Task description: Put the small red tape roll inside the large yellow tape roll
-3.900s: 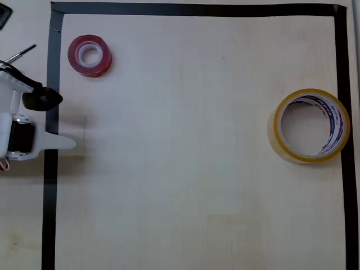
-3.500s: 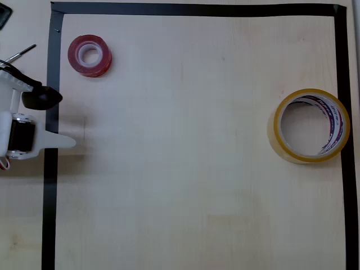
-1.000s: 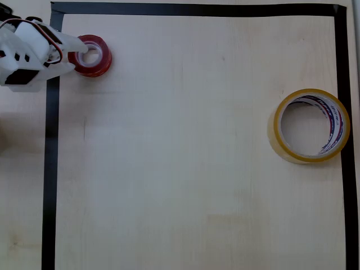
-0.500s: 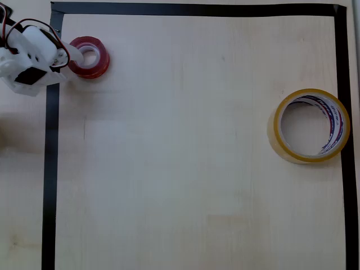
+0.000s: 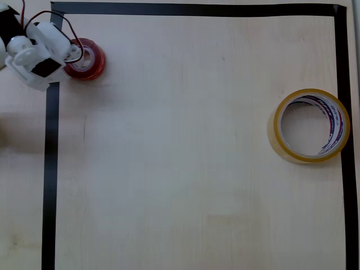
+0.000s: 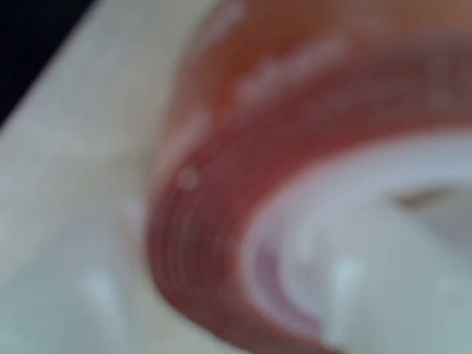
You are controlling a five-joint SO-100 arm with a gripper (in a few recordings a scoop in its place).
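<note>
The gripper (image 5: pixel 72 53) is at the small red tape roll (image 5: pixel 90 61), up by the top left corner of the black tape border (image 5: pixel 50 169).

From above, the white arm (image 5: pixel 36 53) comes in over the left side of the black tape border and covers the left part of the small red tape roll. I cannot tell if the gripper is squeezing the roll or loose. The wrist view is very blurry and very close: the red roll (image 6: pixel 221 221) with its white middle, and a pale finger (image 6: pixel 383 295) looks to be in the hole. The large yellow tape roll (image 5: pixel 278 138) lies flat on the light wood table (image 5: pixel 191 157), far across from the red roll, just beside the right side of the black tape border.
</note>
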